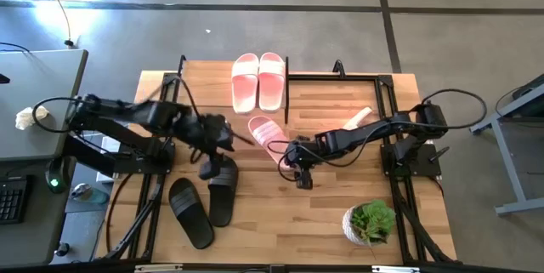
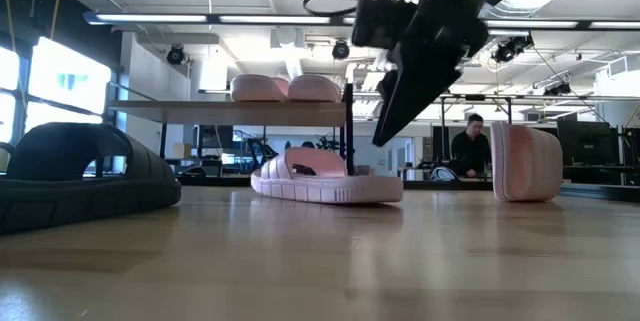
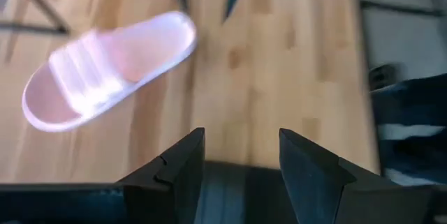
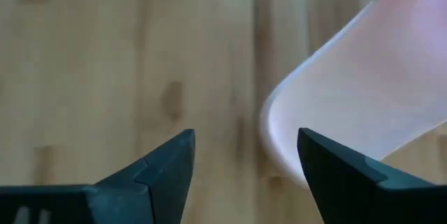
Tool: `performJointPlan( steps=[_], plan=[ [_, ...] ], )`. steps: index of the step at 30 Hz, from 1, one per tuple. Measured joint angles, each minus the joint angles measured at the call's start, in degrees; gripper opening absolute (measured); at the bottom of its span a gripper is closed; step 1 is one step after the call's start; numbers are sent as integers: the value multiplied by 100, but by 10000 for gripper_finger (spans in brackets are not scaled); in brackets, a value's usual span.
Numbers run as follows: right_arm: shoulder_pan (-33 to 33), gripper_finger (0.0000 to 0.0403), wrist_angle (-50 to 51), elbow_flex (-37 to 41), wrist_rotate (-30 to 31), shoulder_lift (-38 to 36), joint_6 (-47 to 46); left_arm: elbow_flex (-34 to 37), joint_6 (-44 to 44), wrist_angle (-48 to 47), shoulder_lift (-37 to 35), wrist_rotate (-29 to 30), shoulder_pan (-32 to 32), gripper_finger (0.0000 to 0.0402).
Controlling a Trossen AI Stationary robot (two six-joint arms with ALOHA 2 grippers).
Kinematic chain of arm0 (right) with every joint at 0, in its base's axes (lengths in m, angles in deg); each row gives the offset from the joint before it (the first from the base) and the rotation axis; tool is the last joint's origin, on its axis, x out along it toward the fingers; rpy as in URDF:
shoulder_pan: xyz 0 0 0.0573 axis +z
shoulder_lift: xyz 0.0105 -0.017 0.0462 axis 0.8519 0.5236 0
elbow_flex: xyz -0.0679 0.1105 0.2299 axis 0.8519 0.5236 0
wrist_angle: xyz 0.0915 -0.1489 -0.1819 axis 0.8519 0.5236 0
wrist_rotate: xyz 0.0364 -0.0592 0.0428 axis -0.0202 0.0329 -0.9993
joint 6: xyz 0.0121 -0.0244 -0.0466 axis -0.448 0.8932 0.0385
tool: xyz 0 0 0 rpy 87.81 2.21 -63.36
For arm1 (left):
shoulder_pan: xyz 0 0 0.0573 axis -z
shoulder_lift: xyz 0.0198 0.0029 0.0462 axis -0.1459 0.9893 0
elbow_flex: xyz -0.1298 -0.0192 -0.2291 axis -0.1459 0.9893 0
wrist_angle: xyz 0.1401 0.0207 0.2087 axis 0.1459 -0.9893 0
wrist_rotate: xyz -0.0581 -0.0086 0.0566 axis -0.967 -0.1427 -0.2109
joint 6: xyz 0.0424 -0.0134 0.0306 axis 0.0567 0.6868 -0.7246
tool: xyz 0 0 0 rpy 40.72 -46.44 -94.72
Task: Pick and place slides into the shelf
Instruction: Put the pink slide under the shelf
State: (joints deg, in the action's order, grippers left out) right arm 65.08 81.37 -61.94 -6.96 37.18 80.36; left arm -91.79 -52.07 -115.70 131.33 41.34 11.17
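I am holding nothing in the left jaws (image 1: 209,167), part open above the black slides; right jaws (image 1: 303,171) are standing apart beside a pink slide (image 1: 266,130); next comes picking up a black one for the shelf (image 1: 374,94).

A: What can't you make out here?
B: In the left wrist view the pink slide (image 3: 105,67) is smeared by blur, and the black slide (image 3: 223,196) beneath the fingers is cut off at the edge.
A: And on the right?
B: The pink slide (image 4: 363,91) runs out of frame, its strap unseen. From above, a fourth pink slide (image 1: 358,117) hides behind the right arm
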Motion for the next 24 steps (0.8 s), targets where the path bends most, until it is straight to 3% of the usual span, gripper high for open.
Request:
performJointPlan(
  steps=[6,12,17,24],
  plan=[
    [-7,226,1115,0,-159,-727,-615,1244,480,1110,0,1131,386,168],
    [-4,133,2056,2,-148,-1240,-1168,2343,970,2642,209,1997,642,168],
    [-52,21,1294,388,-146,-1117,-1372,2746,1103,3320,766,2366,625,167],
    [-463,4,162,1219,281,-1067,-1654,2746,1192,3679,1725,2551,623,140]
  ],
)
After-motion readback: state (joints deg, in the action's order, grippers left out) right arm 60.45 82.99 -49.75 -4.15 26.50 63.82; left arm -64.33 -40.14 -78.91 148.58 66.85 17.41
